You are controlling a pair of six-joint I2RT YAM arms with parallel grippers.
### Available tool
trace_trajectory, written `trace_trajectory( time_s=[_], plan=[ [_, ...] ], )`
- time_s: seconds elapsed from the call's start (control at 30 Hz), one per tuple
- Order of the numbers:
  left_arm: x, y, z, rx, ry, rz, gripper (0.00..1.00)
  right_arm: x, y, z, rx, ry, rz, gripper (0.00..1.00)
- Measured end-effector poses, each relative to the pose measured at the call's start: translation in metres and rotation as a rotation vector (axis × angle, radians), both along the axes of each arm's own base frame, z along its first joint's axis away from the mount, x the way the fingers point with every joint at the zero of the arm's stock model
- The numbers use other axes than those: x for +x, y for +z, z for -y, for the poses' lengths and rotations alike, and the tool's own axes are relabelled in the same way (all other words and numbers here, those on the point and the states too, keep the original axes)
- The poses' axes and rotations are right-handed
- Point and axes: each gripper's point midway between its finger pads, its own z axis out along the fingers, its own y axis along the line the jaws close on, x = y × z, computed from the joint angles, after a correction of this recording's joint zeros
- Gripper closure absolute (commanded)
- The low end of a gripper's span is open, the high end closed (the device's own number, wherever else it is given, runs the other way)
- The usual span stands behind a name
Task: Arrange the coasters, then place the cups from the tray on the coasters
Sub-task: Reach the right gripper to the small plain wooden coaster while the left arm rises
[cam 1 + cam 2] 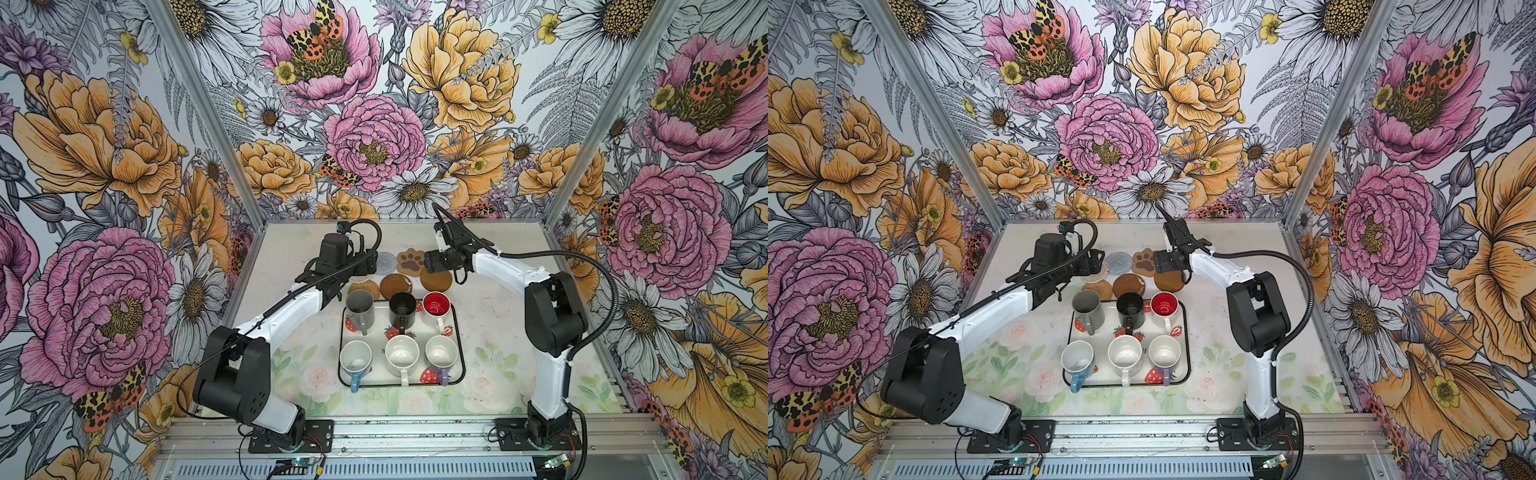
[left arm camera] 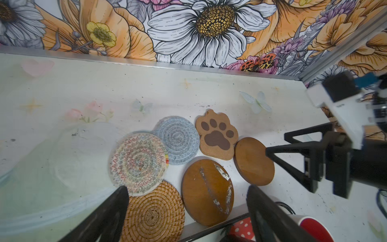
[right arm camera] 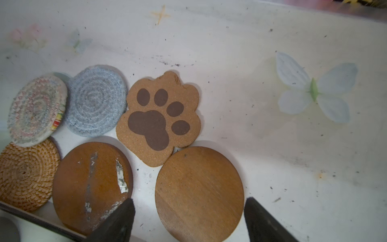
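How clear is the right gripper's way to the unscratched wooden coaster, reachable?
Probably yes. The right gripper hangs directly over the unscratched wooden coaster, jaws open astride it, nothing between. The paw-shaped coaster and scratched wooden coaster crowd two edges, so a finger might nudge them.

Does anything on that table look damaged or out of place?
Yes. One brown disc coaster has pale scraped patches where its finish looks worn off. Also, behind the tray, the patterned round coaster overlaps the grey woven one and the rattan one instead of lying apart.
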Motion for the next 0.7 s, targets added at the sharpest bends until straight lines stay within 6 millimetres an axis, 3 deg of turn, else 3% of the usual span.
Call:
trace_trajectory(
  time_s=[0.23,0.7],
  plan=[
    [-0.002,0.011,0.02,-0.028,-0.053,0.012,0.11,-0.013,-0.036,-0.016,-0.065,0.044,-0.109,0.18],
    [-0.004,0.012,0.022,-0.028,-0.064,0.002,0.12,-0.02,-0.055,-0.013,-0.232,0.077,-0.137,0.18]
  ],
)
